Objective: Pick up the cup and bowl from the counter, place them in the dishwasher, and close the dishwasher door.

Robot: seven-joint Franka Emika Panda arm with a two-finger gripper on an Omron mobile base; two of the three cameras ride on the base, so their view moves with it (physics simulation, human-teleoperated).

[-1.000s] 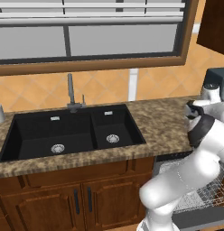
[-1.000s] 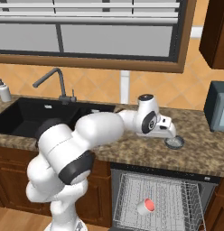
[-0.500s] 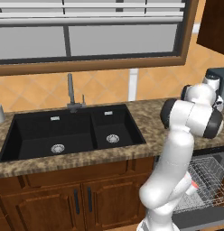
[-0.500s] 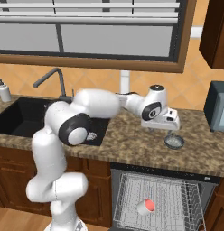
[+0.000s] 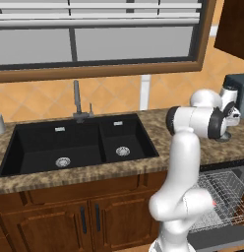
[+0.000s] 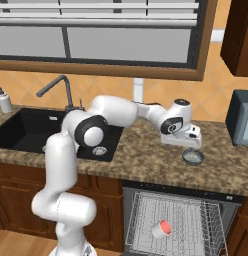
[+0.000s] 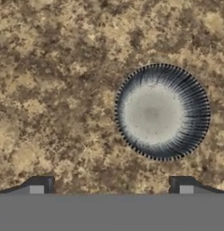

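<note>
Nearby, toaster (image 6: 242,117), sink (image 6: 31,134), faucet (image 6: 57,87)

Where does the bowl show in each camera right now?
Left base view: partly visible at the right, just under the gripper.
Right base view: bowl sits on the counter, right of centre, just below the gripper.
Hand view: right of centre.
Shared landmark: the speckled granite counter.

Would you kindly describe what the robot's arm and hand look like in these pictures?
The arm is glossy white, built of rounded tubular segments with dark grey joint rings. The hand is a white block bearing two small dark fingertips. No cables are visible.
</note>
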